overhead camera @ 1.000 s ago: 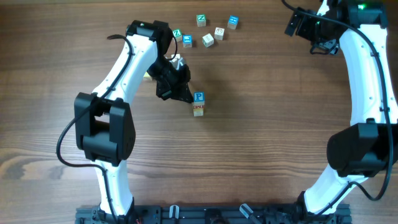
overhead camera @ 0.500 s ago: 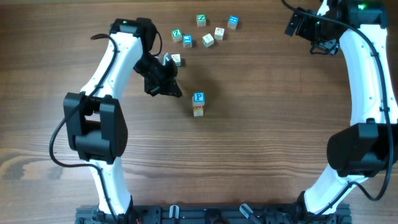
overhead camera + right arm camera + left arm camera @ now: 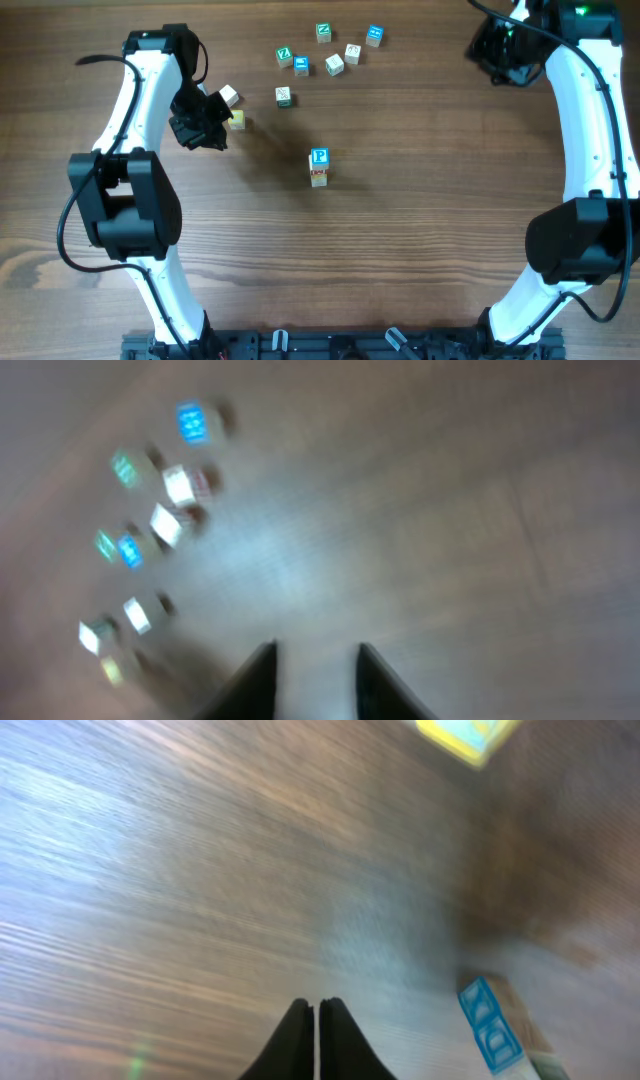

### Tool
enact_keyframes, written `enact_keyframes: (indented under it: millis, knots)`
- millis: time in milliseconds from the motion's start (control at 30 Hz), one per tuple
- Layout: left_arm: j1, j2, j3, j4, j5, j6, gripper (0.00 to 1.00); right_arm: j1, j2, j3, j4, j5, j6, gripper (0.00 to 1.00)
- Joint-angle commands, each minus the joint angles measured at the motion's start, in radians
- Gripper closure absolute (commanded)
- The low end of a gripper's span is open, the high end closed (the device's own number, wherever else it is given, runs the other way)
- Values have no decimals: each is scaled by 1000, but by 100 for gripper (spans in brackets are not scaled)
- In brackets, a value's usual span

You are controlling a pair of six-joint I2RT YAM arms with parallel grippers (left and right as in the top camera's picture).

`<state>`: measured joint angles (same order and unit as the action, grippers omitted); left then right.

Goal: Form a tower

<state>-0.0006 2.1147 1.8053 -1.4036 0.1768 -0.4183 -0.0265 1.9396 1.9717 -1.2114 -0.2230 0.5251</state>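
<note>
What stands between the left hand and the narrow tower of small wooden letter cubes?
Nothing visible does. Bare brown wooden table lies between the left hand and the tower. A pale yellowish wooden cube sits close beside the hand, just off that line.

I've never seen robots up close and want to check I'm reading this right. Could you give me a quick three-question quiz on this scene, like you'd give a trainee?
1. Multiple choice: which letter tops the narrow tower of small wooden letter cubes? A) P B) Z C) M
2. True or false: the left hand is clamped on a cube.
3. Short answer: which is nearer the tower, the left hand or the right hand?
Key: 1 A, a white letter on a blue face. 2 False: it is shut with nothing in it. 3 The left hand.
</note>
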Motion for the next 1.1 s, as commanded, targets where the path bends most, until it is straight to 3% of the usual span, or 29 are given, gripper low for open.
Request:
enact_keyframes:
  millis: [0, 67, 267, 300, 400, 467, 533, 700, 867, 1067]
  knots:
    - [3, 0, -6, 47, -112, -39, 84, 35, 1, -19, -81, -26, -81, 95]
    - [3, 0, -6, 73, -112, -39, 82, 62, 1, -51, -111, -26, -126, 96]
    - [6, 0, -6, 137, -206, -39, 57, 153, 1, -151, -94, -26, -133, 96]
    - [10, 0, -6, 142, -214, -40, 57, 168, 1, -155, -88, -26, -137, 96]
    - [24, 0, -6, 151, -274, -70, 50, 208, 1, -161, -62, -26, -254, 96]
    - [40, 0, -6, 156, -280, -78, 37, 222, 1, -161, -41, -26, -288, 93]
    - [55, 0, -6, 151, -279, -87, 0, 225, 1, -161, -38, -81, -286, 94]
    - [56, 0, -6, 159, -279, -87, 0, 227, 1, -168, -40, -95, -287, 95]
    - [56, 0, -6, 159, -279, -87, 0, 242, 1, -215, -25, -235, -348, 88]
    - [56, 0, -6, 159, -279, -87, 0, 292, 1, -287, -6, -276, -367, 88]
